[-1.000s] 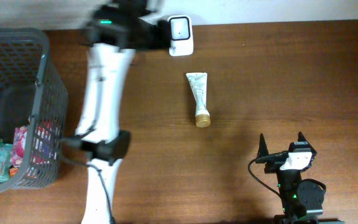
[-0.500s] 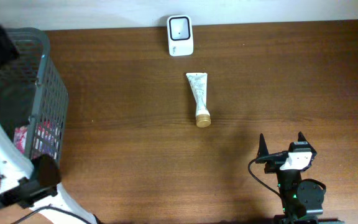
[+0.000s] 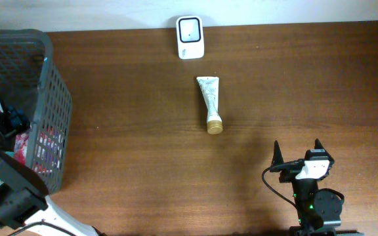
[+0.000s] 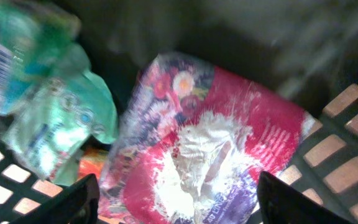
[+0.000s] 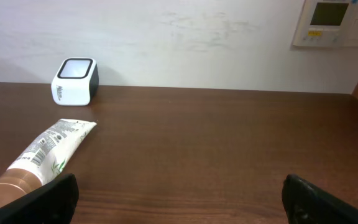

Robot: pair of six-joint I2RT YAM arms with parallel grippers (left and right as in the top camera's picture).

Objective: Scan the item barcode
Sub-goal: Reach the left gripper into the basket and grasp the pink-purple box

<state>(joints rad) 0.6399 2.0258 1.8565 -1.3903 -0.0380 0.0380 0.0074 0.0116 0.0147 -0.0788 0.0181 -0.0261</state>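
L end effector [image 4: 180, 200] agape, prob. empty, in basket [image 3: 44, 85]; R end effector [image 3: 297, 152] agape, empty, table [image 3: 241, 164] edge.

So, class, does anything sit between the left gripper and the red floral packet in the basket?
Nothing visible does. The open left gripper hangs directly over the red floral packet; the green packets lie beside it, not over it.
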